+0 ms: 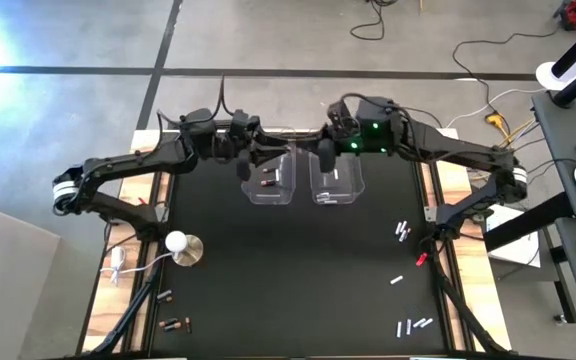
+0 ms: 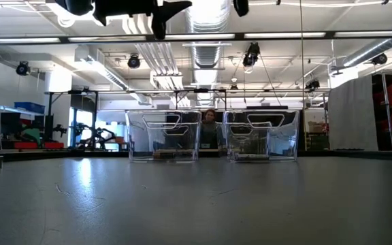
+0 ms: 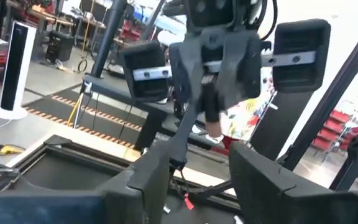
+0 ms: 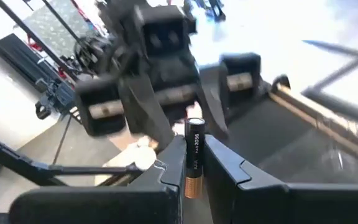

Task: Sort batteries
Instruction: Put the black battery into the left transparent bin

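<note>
High view shows a few batteries (image 1: 266,184) in the bins (image 1: 269,180) — many lie loose on the surface (image 1: 298,270). Right end effector (image 4: 193,163) clamps a dark battery (image 4: 194,157); left end effector (image 3: 194,171) hangs parted, empty — sorting looks barely begun

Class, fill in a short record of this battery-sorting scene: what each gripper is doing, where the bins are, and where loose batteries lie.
left gripper: open, empty, above left clear bin
right gripper: shut on black-and-copper battery, above right clear bin
bins: side by side at the table's far edge
loose batteries: silvery ones on right, dark ones at near left
</note>
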`<action>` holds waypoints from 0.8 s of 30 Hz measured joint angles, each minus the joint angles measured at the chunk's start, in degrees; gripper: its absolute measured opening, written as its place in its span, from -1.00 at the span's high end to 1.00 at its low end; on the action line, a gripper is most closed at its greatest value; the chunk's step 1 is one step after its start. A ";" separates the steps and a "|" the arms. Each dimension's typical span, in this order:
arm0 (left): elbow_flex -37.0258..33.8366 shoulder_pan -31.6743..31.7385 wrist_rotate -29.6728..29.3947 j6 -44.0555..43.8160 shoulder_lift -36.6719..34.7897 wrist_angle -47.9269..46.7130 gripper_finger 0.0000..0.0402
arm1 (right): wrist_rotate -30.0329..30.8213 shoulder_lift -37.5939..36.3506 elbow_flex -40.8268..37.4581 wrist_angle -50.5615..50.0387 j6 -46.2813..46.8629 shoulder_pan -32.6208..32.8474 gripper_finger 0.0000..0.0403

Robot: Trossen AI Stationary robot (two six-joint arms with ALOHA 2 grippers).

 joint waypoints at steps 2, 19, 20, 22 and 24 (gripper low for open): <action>-0.16 -0.20 0.01 -0.92 -0.13 0.67 0.16 | -0.08 1.84 3.02 0.12 -1.47 0.06 0.83; 0.01 -0.50 1.22 -3.25 0.02 6.46 0.21 | -0.31 10.59 11.75 -0.33 -4.39 -0.22 0.83; 0.01 -0.50 1.22 -3.27 0.02 6.39 0.26 | -0.29 10.60 11.74 -0.40 -4.39 -0.21 0.83; 0.01 -0.49 1.15 -3.40 0.02 6.30 0.40 | -0.33 10.60 11.73 -0.42 -4.36 -0.20 0.83; 0.01 -0.41 0.76 -3.47 0.02 6.23 0.57 | -0.45 10.60 11.73 -0.34 -4.30 -0.20 0.83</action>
